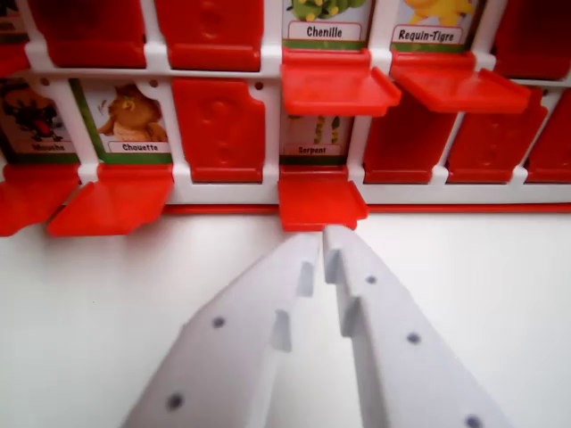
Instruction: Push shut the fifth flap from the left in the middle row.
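A white board with red flaps stands across the top of the wrist view. In the lowest visible row, the flap under the "Serpent" card lies folded down flat. My white gripper reaches up from the bottom edge. Its two fingers are closed to a thin slit with nothing between them, and the tips sit right at that flap's front edge. Whether they touch it I cannot tell. In the row above, the "Chenille" flap and the "Requin-Tigre" flap also lie down.
At the left, the "Chouette" flap and the "Mouche" flap lie down over the white table. A raised red flap stands left of Serpent, and several raised ones stand to its right.
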